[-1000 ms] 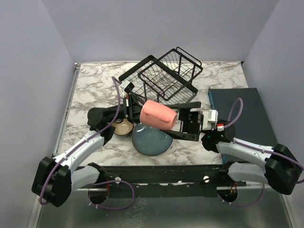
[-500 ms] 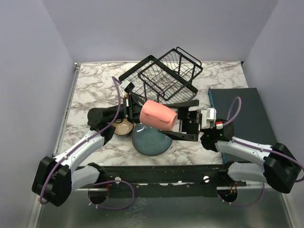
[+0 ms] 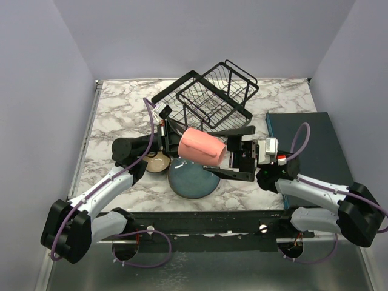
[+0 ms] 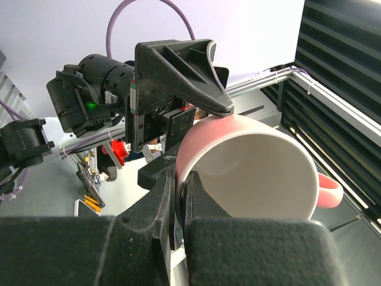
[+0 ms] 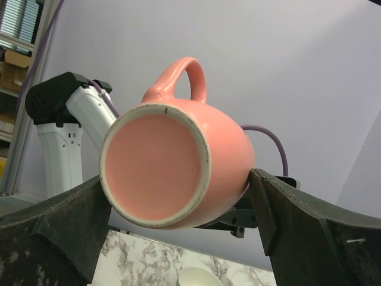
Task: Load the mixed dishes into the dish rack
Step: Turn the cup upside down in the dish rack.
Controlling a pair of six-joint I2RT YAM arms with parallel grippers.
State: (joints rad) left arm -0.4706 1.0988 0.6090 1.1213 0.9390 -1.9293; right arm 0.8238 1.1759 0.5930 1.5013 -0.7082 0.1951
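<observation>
Here, marbled table (bearing the dish rack) meets 3 lilac walls.

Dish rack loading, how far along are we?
Nothing shows in the dish rack yet. In hand: the pink mug, pinched at its rim by the left end effector, the right end effector spread around its base. Still to load: that mug, the teal plate and the tan-lined bowl.
</observation>
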